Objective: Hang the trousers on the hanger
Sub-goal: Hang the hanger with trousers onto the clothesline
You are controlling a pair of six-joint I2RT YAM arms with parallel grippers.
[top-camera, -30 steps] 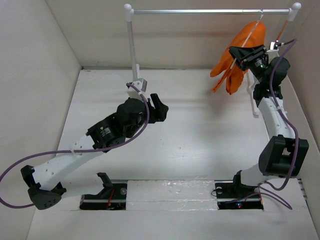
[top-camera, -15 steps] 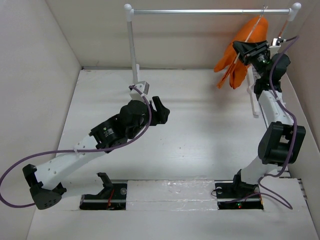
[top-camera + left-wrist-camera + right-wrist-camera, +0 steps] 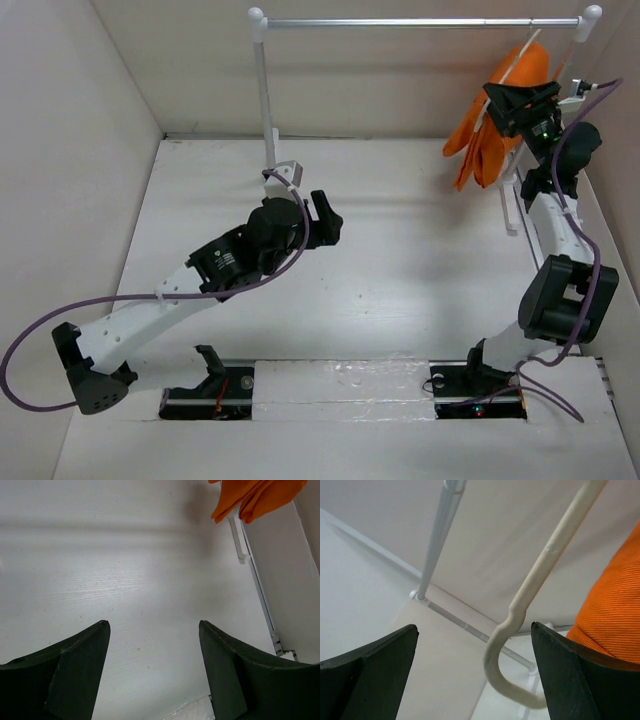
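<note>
The bright orange trousers (image 3: 490, 140) hang folded over the cream hanger (image 3: 516, 62) at the rack's right end, just under the silver bar. My right gripper (image 3: 514, 102) is up against them. In the right wrist view that gripper (image 3: 474, 626) is open, and the hanger's curved shoulder end lies loose between its fingers with orange cloth (image 3: 615, 615) at the right. I cannot tell whether the hook rests on the bar. My left gripper (image 3: 328, 214) hovers open and empty over the middle of the table (image 3: 150, 570). The trousers (image 3: 260, 495) show far off in its view.
The rack's silver bar (image 3: 420, 22) spans the back between white posts (image 3: 264, 90). A small grey camera (image 3: 280, 170) sits on the left arm's wrist. Walls close in on the left, the back and the right. Purple cables trail from both arms.
My right gripper has opened off the hanger after moving to the right with the trousers. The left arm edged slightly right and its jaws widened a little.
</note>
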